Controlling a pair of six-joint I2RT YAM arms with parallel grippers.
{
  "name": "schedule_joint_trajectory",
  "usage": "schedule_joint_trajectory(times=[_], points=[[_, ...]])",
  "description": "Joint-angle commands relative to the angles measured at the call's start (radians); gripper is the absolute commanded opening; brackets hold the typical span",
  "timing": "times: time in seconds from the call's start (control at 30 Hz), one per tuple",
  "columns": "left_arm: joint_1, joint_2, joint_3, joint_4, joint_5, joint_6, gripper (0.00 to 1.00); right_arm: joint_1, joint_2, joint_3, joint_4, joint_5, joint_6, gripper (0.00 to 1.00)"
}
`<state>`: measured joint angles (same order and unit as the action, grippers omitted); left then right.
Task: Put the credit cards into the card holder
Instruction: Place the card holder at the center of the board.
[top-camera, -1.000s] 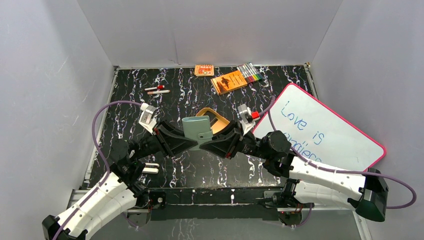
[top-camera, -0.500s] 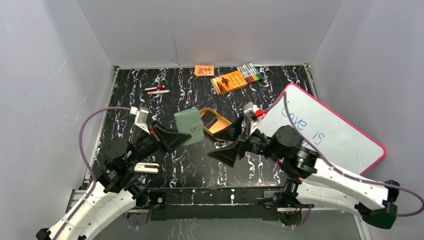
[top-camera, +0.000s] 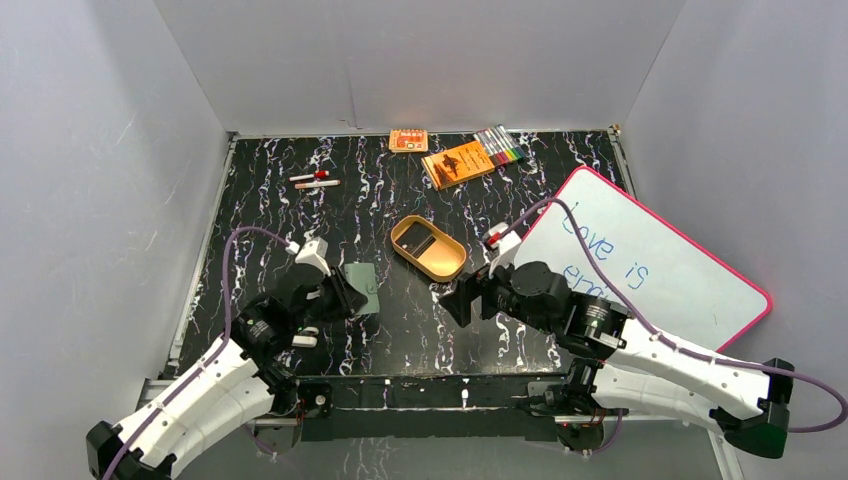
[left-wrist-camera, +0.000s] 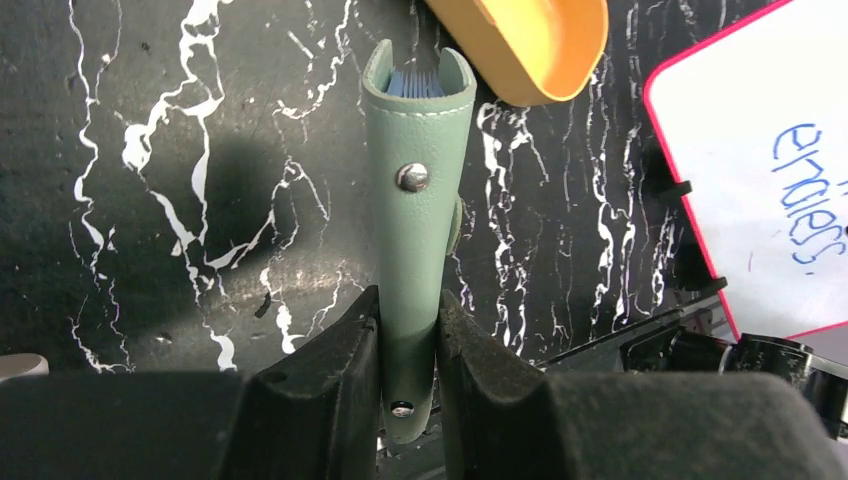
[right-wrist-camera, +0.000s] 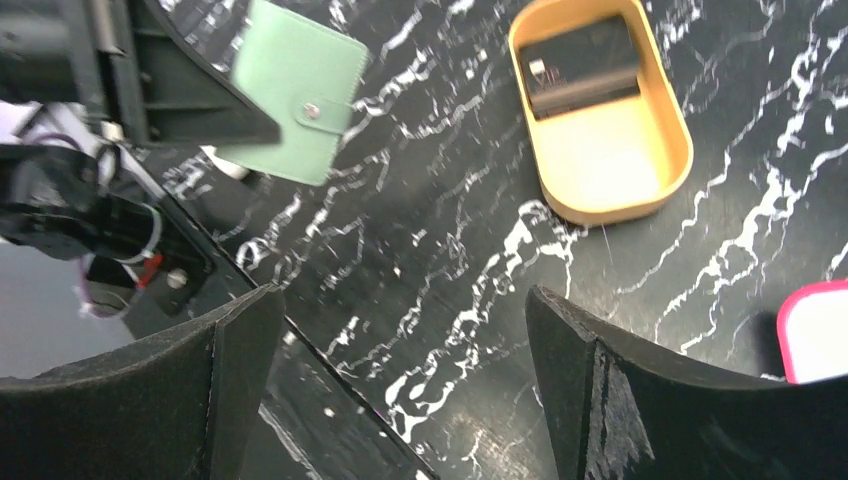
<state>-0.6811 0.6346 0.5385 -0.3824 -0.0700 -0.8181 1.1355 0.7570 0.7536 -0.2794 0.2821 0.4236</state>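
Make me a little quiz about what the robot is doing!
1. True or false: the left gripper is shut on the holder.
2. Fill in: the right gripper is ____.
3. Where does the dark card lie? A) in the holder B) in the tray C) in the right gripper

Key: 1 true; 2 open; 3 B.

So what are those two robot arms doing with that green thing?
The left gripper is squeezing the green card holder, which is folded up, and holding it just above the table. The right gripper is open and holds nothing. At least one dark credit card lies in the tan tray, not yet in the holder.
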Motion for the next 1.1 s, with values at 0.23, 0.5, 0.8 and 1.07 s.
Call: schedule_joint_trajectory(times=[0.23,0.5,0.8,1.07], points=[[0.032,0.183,-0.067,0.154,0.097,-0.079,0.00,0.004,-0.021,-0.101,0.195,-0.016,0.021,0.99],[0.209,0.372,-0.070,0.389,0.397,-0.105,0.00,0.004,-0.018,-0.128,0.229,-0.062,0.024,0.99],[0.260,0.563,-0.071,0.542,0.531,-0.149,0.00,0.003,-0.016,-0.114,0.233,-0.070,0.027,0.99],[0.331,0.611,-0.094,0.499,0.515,-0.093,0.00,0.004,-0.012,-0.110,0.231,-0.075,0.026,0.99]])
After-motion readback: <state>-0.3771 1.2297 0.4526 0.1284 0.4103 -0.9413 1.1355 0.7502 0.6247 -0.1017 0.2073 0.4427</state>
